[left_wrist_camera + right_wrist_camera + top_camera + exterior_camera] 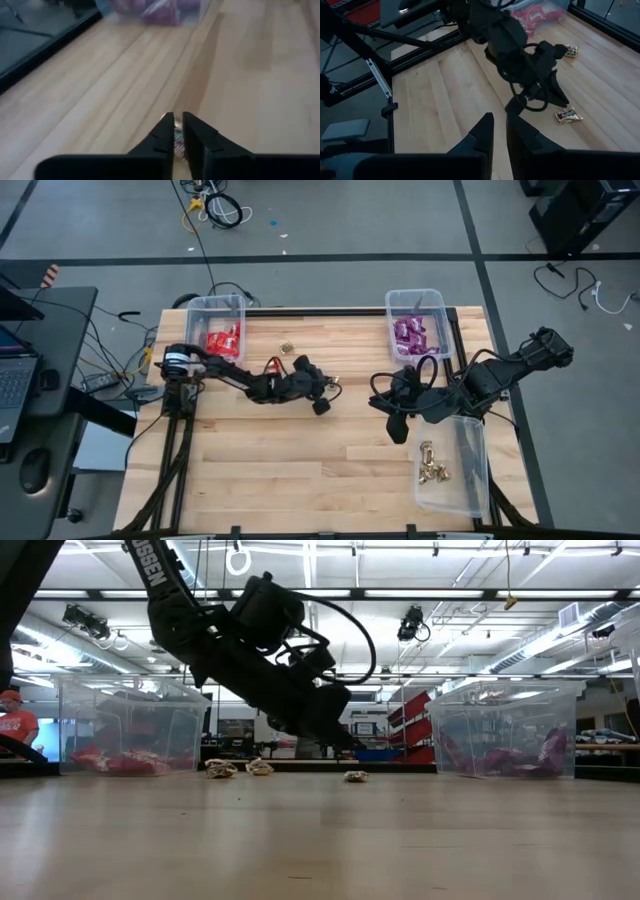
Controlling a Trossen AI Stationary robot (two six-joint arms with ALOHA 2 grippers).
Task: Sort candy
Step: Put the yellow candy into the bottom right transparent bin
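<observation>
My left gripper (322, 406) hangs a little above the middle of the wooden table, nearly shut but empty, above a small gold foil candy (178, 142); the low view shows the left gripper (345, 743) clear of the tabletop. My right gripper (397, 430) waits higher up, right of centre; in its wrist view the right gripper (499, 120) has a narrow slit between the fingers and nothing in it. Loose gold candies lie flat on the wood: one (333, 380) beside the left gripper and one (287, 347) farther back. My left gripper holds nothing between its two fingers (165, 131). The fingers slant downward from the table's left side. The fingers themselves hide most of the candy.
A clear bin with red packets (222, 337) stands at the far left and one with purple packets (415, 332) at the far right. A third clear bin (470, 450) with gold pieces lies at the near right edge. The near half of the table holds nothing else.
</observation>
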